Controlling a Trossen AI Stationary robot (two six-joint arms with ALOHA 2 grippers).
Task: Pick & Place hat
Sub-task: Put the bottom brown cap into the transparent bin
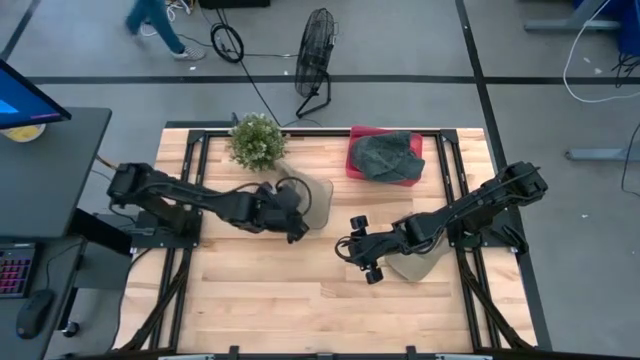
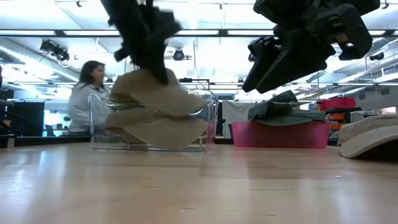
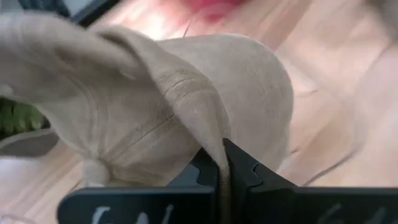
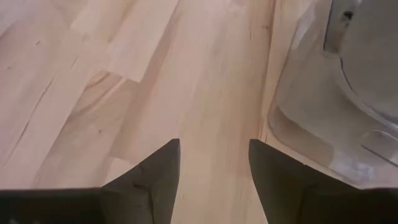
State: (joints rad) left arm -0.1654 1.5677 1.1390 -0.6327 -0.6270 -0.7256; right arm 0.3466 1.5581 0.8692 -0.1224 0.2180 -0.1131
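My left gripper (image 1: 292, 218) (image 2: 163, 71) is shut on a beige hat (image 2: 158, 112) (image 3: 186, 99) at the clear container (image 1: 312, 200) (image 2: 208, 121) near the table's middle. My right gripper (image 1: 362, 250) (image 2: 273, 68) (image 4: 214, 162) is open, above bare wood to the right of that container and touching nothing. A second beige hat (image 1: 415, 262) (image 2: 370, 134) lies flat on the table under my right arm. A dark grey-green hat (image 1: 385, 155) (image 2: 280, 102) sits in the red bin (image 1: 357, 165) (image 2: 280, 134) at the far edge. My left gripper pinches a raised fold of the beige hat's cloth (image 3: 214, 140) between its two fingers, coming from above and pointing down. The hat hangs crumpled below the fingers within the clear container's outline. Whether its lower part (image 2: 161, 140) rests on the container's floor, I cannot tell.
A potted plant (image 1: 257, 140) stands at the far edge, left of the red bin. The clear container's wall (image 4: 336, 93) is close beside my right gripper. Bare wood stretches across the near half of the table (image 1: 290, 300). A person (image 2: 87, 96) is in the room beyond.
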